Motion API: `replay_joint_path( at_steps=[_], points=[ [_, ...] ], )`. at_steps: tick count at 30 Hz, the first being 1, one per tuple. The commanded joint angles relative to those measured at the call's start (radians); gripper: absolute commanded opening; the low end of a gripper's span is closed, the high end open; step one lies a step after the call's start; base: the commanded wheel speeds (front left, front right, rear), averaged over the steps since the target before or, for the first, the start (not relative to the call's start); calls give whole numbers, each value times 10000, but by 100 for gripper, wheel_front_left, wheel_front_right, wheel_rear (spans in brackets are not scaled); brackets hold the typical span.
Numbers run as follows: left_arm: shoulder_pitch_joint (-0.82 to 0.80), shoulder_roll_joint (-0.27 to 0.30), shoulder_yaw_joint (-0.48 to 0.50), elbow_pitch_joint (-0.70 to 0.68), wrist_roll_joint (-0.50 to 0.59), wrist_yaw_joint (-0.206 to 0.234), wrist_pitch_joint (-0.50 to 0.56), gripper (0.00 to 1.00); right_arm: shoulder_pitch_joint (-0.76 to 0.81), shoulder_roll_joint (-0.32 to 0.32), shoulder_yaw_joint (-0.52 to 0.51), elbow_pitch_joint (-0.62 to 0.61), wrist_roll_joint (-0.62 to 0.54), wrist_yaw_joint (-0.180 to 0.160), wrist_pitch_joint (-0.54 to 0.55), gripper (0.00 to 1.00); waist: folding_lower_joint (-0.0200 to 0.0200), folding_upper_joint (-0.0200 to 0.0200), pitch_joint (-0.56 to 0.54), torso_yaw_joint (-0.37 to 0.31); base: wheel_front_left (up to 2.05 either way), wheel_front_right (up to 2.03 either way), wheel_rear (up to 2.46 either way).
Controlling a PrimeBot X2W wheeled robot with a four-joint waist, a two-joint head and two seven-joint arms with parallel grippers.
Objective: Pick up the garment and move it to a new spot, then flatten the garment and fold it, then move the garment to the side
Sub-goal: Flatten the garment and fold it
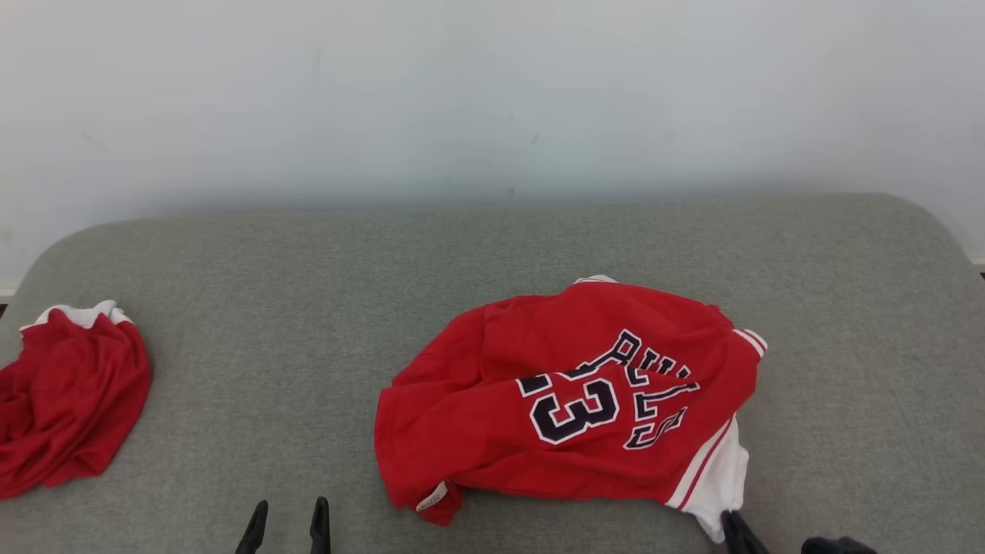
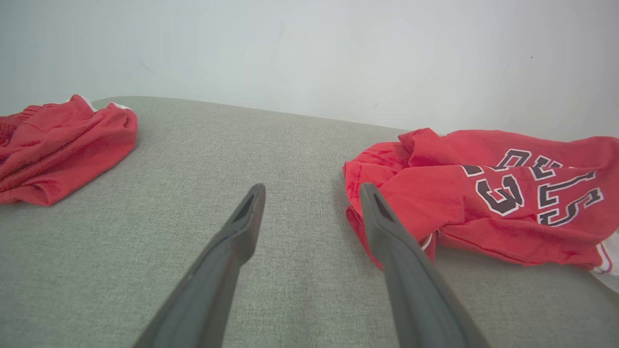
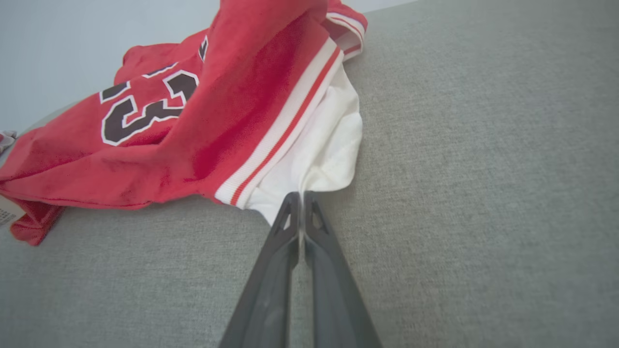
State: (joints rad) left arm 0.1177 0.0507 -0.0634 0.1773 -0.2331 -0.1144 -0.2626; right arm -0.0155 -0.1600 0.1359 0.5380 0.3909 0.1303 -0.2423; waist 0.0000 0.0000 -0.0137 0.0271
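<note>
From my head I counted two red garments on the grey surface [image 1: 308, 292]: the jersey [image 1: 569, 392] with its dark number 23, crumpled right of the middle, and a second red bundle [image 1: 69, 400] well apart from it at the far left edge. My two claws sat at the bottom. My left claw [image 1: 285, 527] had its two fingers spread and held nothing. My right claw [image 1: 735, 525] was at the jersey's white corner [image 1: 719, 481], the part nearest me. Along my left wrist, the two fingers [image 2: 242, 227] stood wide apart above the surface. The jersey's red edge lay by the finger on that view's right, though I could not tell whether they touched. The other bundle lay off to the upper left. Along my right wrist, my two fingers [image 3: 285, 241] were pressed together, pinching the tip of the white corner low over the surface. One red-and-white striped band [image 3: 285, 130] ran between that white and the red body.
</note>
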Motion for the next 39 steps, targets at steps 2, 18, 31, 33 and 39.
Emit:
replay_joint_path(
  at_steps=[2,18,31,33,39],
  points=[
    [-72,-7,-1,-6,-47,9,-34,100,603,100,75,-805,226,6,372,0,0,0,96,-200,0,0,0],
    [-285,-7,-42,92,-9,-69,-34,100,2711,537,-761,-5617,-425,6,2442,100,0,0,278,-339,0,0,0],
    [-266,-8,-36,120,-50,-62,-34,100,269,-543,-769,-5986,-969,6,2520,100,0,0,167,-138,0,0,0],
    [-281,-8,-73,128,-42,-63,-34,100,-427,-797,-769,-5540,-1002,6,2731,100,0,0,157,-73,0,0,0],
    [-281,-7,-112,148,-84,-27,-34,100,-2602,-1224,-686,-3247,-673,6,3143,100,0,0,186,135,0,0,0]
  ],
)
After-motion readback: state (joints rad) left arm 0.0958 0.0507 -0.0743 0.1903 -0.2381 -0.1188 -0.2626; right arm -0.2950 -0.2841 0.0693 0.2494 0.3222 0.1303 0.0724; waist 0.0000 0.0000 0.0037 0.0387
